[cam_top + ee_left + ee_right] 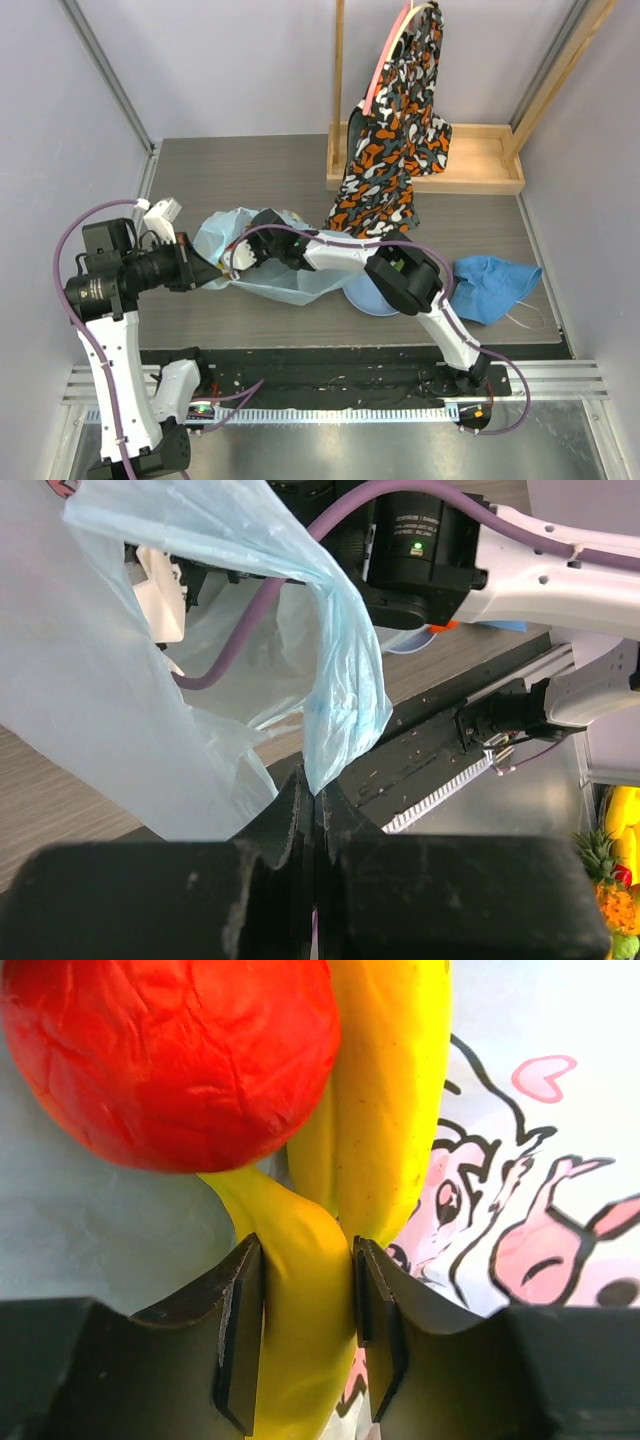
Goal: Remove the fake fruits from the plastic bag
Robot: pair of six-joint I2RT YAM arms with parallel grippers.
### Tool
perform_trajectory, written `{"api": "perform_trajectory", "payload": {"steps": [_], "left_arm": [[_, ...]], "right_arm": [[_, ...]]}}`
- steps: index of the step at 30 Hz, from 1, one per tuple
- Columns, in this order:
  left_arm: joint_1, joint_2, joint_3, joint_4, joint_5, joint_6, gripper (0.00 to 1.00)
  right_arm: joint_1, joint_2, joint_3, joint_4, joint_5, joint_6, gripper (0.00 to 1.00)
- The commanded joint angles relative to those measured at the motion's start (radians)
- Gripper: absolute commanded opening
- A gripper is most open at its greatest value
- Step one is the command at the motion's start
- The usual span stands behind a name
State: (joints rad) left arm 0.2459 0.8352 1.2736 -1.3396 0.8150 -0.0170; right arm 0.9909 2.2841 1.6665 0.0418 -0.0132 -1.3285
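**Both claws closed: one on the bag's edge, one on a banana**

The left claw (313, 798) is fully closed, pinching a twisted edge of the plastic bag (120, 700); the film is thin, translucent, pale blue and creased, rising from the pinch and billowing up to the claw's left. The right claw (305, 1295) is inside the bag, its dark ribbed pads pressed on either side of one finger of the yellow banana bunch (375, 1110), so the jaws stand partly apart; the bananas are smooth, glossy and curved. Just beyond the claw tips, touching the bunch, sits the red round fruit (170, 1055) (its skin shiny and wrinkled like crumpled foil). To the right of the tips the bag's wall shows pink cartoon prints with black outlines.

From above, the right arm (340, 252) crosses the bag's mouth on the grey wood-grain counter (250, 170); by its elbow lie a round pale-blue plate (365, 298), mostly covered, and a crumpled blue cloth (495, 285); a patterned orange, black and white garment (400, 130) hangs over a wooden tray (480, 165). In that view film and arm hide the right claw's tips; whether other fruits lie in the bag cannot be told.
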Motion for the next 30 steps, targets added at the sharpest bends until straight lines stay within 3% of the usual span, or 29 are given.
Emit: {"api": "perform_trajectory", "payload": {"steps": [1, 6, 17, 24, 27, 30], "left_arm": [[-0.010, 0.010, 0.017, 0.022, -0.007, 0.003, 0.00], [-0.010, 0.022, 0.021, 0.060, -0.050, -0.009, 0.00], [-0.010, 0.068, 0.013, 0.203, -0.102, -0.104, 0.00], [0.004, 0.096, 0.036, 0.287, -0.097, -0.218, 0.00], [0.009, 0.082, 0.043, 0.281, -0.105, -0.233, 0.00], [0.009, 0.051, 0.030, 0.280, -0.106, -0.224, 0.00]], "right_arm": [[0.005, -0.113, 0.018, -0.066, -0.019, 0.162, 0.15], [0.000, -0.291, -0.033, -0.108, -0.138, 0.317, 0.15], [-0.008, -0.520, -0.040, -0.278, -0.453, 0.917, 0.15], [-0.012, -0.554, 0.132, -0.272, -0.498, 1.201, 0.14], [-0.011, -0.610, 0.233, -0.376, -0.447, 1.140, 0.14], [-0.012, -0.650, 0.340, -0.629, -0.345, 0.958, 0.13]]}}
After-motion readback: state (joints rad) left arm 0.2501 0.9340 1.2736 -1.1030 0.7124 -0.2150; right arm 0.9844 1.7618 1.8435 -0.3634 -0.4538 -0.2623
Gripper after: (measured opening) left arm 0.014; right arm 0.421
